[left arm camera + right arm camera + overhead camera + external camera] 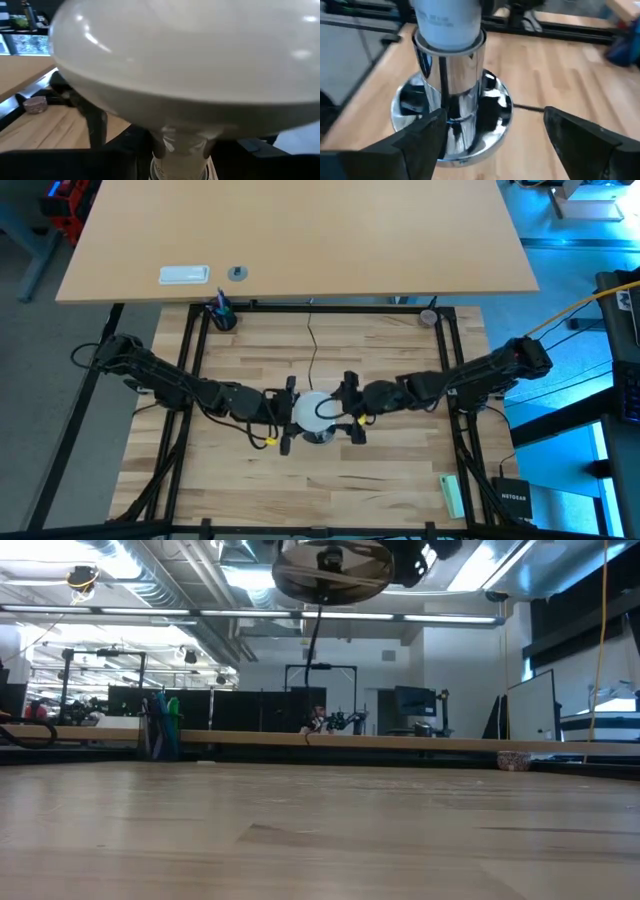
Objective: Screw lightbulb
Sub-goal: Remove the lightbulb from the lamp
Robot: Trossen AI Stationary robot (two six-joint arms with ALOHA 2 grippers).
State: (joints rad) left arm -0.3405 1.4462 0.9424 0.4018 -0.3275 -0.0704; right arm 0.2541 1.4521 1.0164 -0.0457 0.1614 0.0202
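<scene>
The frosted white lightbulb point(312, 410) stands dome up in mid-air over the table's middle, its neck point(447, 22) in the top of a chrome socket point(451, 95). The socket's round foot point(330, 565) hangs well above the tabletop. Its black cord point(313, 630) trails toward the far edge. My left gripper point(290, 416) comes in from the left and is shut on the bulb. My right gripper point(492, 140) comes from the right and is open, one finger on each side of the socket's barrel. I cannot tell whether they touch it. My left gripper pinches the lightbulb's narrow neck point(180, 147), just below the dome, between its two fingers. The fingers reach in about level from the table's left. The bulb is upright and lifted clear, and the socket hangs from its lower end above the table.
A cup of pens point(221, 315) stands at the far left corner of the frame. A small round object point(428, 317) lies at the far right. A green block point(452, 495) sits near the front right. A second, paler table point(300, 230) stands beyond the far edge.
</scene>
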